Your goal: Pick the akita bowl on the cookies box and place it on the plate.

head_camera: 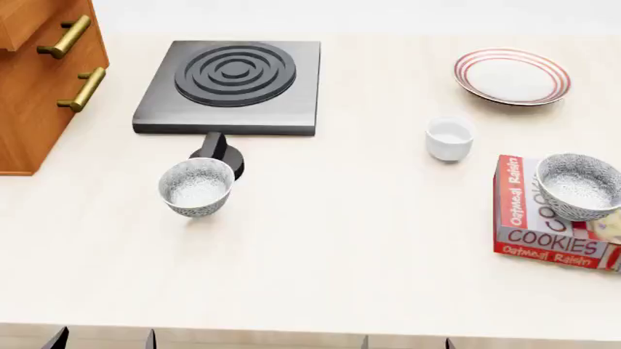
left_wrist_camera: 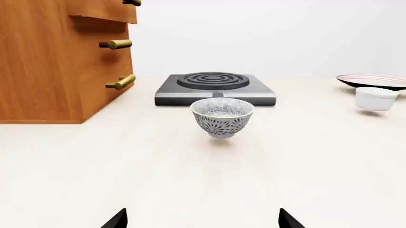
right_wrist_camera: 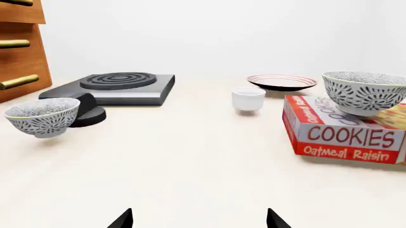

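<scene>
Both my grippers, right [right_wrist_camera: 198, 219] and left [left_wrist_camera: 201, 219], hang spread and empty. Akita bowl [head_camera: 580, 186] sits on the cookies box [head_camera: 543, 218]; probably light, rigid, slick, so I'd pinch its rim

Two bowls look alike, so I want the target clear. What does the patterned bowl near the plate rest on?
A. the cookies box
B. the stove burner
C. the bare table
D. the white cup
A: the akita bowl sits on top of the red-and-white cookies box, while its twin stands on the table by the stove.
</scene>
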